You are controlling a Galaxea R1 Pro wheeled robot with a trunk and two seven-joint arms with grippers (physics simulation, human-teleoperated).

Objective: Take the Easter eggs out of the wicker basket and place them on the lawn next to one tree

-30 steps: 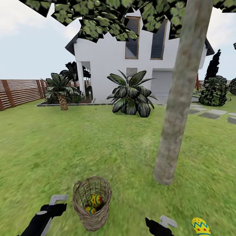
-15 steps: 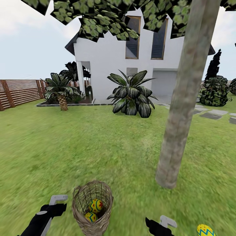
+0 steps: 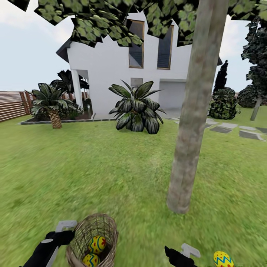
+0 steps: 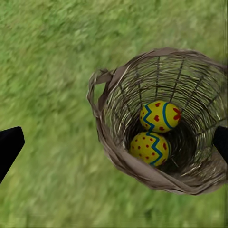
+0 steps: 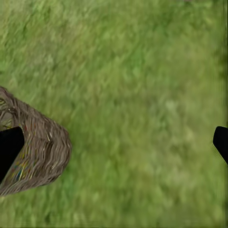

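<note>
Starting at the left of the head view, a brown slat fence (image 3: 11,105) is running along the lawn (image 3: 92,167) at nine o'clock, with a short palm (image 3: 50,104) just inside it and the white house (image 3: 111,70) rising behind at eleven o'clock. At seven o'clock the left gripper (image 3: 63,231) is hanging low over the grass; in the left wrist view its two dark fingertips (image 4: 9,147) are standing far apart at opposite edges with nothing between them but grass and basket, so the pincer is released. Just beside it, the wicker basket (image 3: 76,241) is sitting upright on the lawn, its mouth facing up, and two Easter eggs (image 4: 160,116) are lying inside, touching each other, one stacked against the other; the upper egg's long axis is running roughly across the basket, its blue zigzag band wrapping round it. A broad-leaved bush (image 3: 137,109) is standing at twelve o'clock before the house. The tree (image 3: 189,122), its thick mottled trunk leaning slightly, is meeting the grass at about five o'clock from the picture's centre. At five o'clock the right gripper (image 3: 183,256) is hovering, its fingertips likewise spread wide and empty in the right wrist view. Near it, a third egg (image 3: 223,259) is lying on the lawn, pointed end tilted up and leftward, near the trunk.
</note>
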